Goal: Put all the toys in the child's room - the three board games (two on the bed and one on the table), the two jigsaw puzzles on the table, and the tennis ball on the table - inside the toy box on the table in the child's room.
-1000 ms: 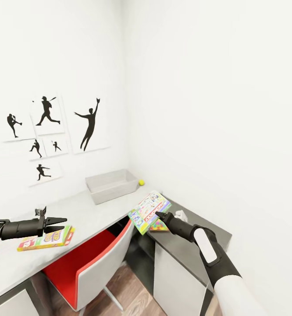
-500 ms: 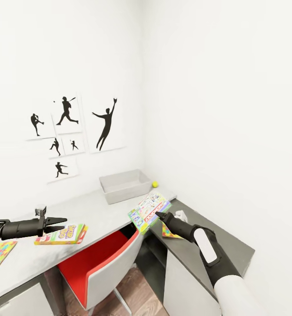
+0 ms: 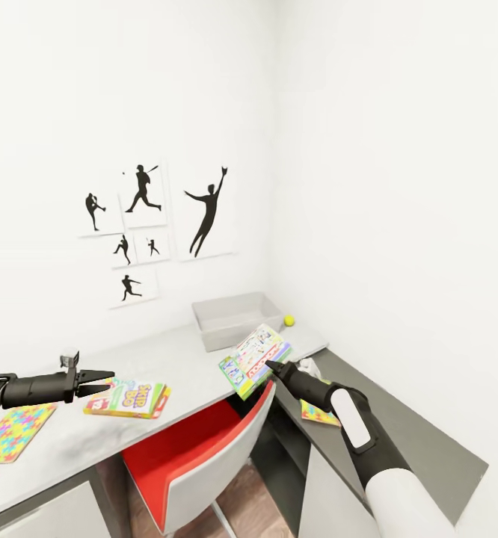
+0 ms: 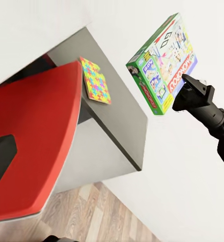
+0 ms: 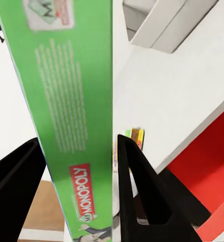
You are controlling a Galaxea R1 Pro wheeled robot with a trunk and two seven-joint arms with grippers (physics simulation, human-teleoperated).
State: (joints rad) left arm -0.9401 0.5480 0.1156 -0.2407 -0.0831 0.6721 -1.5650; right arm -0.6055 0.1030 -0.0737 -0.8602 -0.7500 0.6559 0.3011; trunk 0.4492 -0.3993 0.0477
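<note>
Right tool [image 3: 270,365] stays clamped on the green board game [image 3: 253,359] as the camera pans left.

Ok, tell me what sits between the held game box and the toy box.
Nothing visible does. The right gripper holds the board game above the desk edge, over the red chair; the open toy box lies just beyond, with bare table between them.

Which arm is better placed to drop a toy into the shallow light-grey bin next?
Right: its gripper already clamps the green printed board game box near the light-grey bin; the left gripper is farther away, open.
</note>
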